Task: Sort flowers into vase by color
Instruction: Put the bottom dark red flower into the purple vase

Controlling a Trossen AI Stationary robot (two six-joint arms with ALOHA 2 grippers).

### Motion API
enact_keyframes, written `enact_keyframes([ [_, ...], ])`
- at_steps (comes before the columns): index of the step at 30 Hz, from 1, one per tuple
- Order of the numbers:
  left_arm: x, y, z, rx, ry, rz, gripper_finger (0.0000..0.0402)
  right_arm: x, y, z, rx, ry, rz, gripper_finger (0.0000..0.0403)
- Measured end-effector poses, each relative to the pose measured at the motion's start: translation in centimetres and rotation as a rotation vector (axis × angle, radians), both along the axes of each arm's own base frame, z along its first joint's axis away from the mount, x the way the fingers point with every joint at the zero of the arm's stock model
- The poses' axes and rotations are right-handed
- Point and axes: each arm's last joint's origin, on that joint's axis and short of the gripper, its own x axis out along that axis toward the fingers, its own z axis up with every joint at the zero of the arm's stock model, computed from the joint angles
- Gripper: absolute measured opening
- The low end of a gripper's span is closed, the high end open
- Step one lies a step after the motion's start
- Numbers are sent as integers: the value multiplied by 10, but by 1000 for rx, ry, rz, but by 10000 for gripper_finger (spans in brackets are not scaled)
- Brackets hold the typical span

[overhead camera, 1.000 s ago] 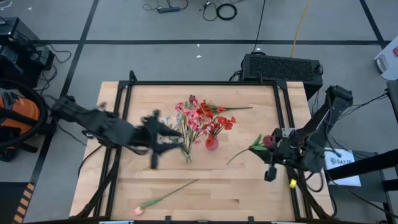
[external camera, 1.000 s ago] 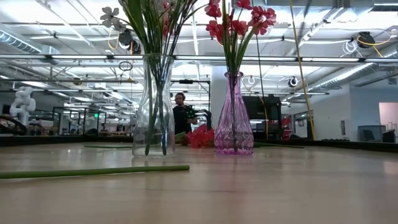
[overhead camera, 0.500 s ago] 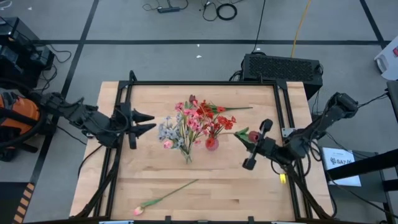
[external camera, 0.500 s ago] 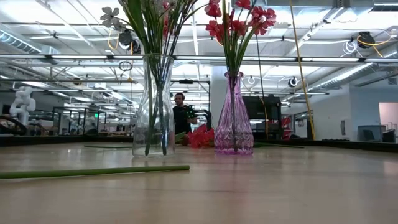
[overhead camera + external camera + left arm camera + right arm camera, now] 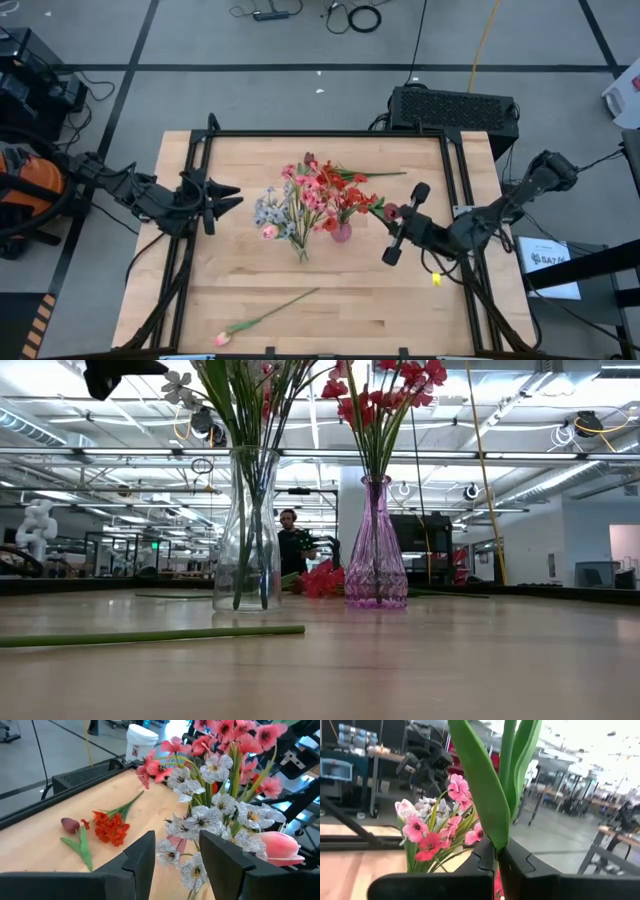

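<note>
Carrying a red-budded flower (image 5: pixel 392 212) toward the purple vase (image 5: pixel 341 232), the right gripper (image 5: pixel 398 222) is pinching the green stem between closed fingers (image 5: pixel 485 860). Its long axis is running upward past the wrist camera, leaves rising. A good insertion likely means tipping the stem end-down over the neck. The left gripper (image 5: pixel 222 195) is waiting, fingers apart and empty, beside the clear vase (image 5: pixel 247 530).

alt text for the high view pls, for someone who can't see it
Overhead view of a wooden table: the right pincer, shut on a red tulip, is beside the pink vase of red flowers. The left pincer hangs open near the table's left edge, facing the clear vase of pink and pale blooms. A pink tulip lies near the front edge.
</note>
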Motion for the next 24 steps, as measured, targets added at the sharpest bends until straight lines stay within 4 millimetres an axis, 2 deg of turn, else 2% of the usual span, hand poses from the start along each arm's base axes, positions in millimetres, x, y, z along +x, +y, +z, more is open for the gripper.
enact_keyframes([
  [3,-3,2,1,10,-9,0,160,3,-1,4,22,64,-8,0],
  [7,-4,2,1,18,-10,-3,160,14,0,0,25,105,25,0],
  [14,-4,2,1,23,-7,-4,160,40,0,-26,15,183,14,0],
  [18,-4,2,1,18,-8,-3,160,48,-2,-34,19,202,-2,0],
  [21,-4,2,1,16,-9,-2,160,48,-3,-33,29,191,-3,0],
  [24,-4,2,1,14,-9,-3,160,42,-2,-24,42,147,11,0],
])
